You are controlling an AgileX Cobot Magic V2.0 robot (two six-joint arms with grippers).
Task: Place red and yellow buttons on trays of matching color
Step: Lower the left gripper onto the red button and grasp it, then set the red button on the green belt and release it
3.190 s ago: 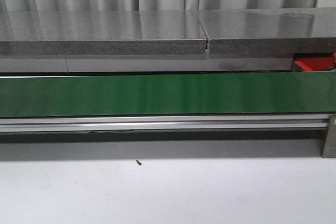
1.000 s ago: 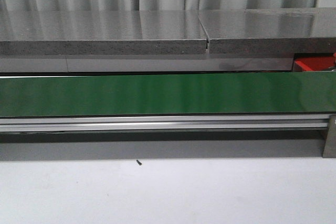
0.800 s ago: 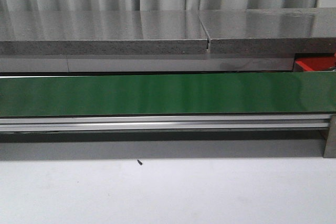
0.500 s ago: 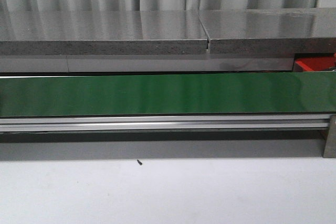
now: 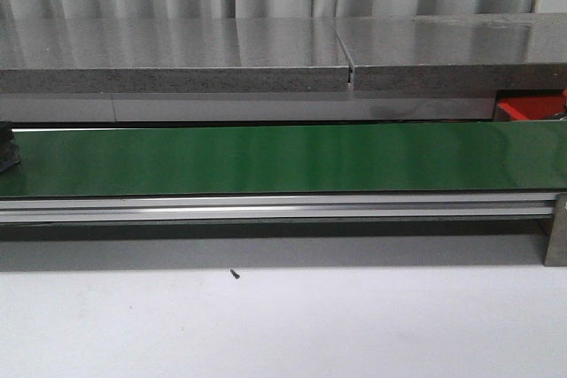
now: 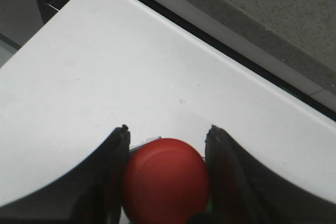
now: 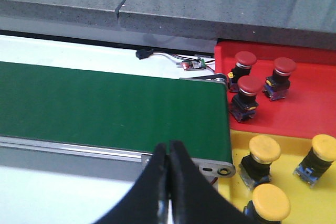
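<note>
Something dark is edging in at nine o'clock; left gripper (image 6: 167, 136) is hugging a red button (image 6: 166, 179), needing gentle belt (image 5: 283, 158) placement.

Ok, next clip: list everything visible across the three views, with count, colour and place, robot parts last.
Red tray: one, red, beyond the belt's end.
Yellow tray: one, yellow, beside the red tray.
Red buttons on tray: three, red caps.
Yellow buttons on tray: three, yellow caps.
Held red button: one, between the left fingers.
Green belt: one, green, across the table.
Grey slabs: two, behind the belt.
Small circuit board: one, by the belt's end.
Left gripper: shut on the button.
Right gripper: shut, empty.
</note>
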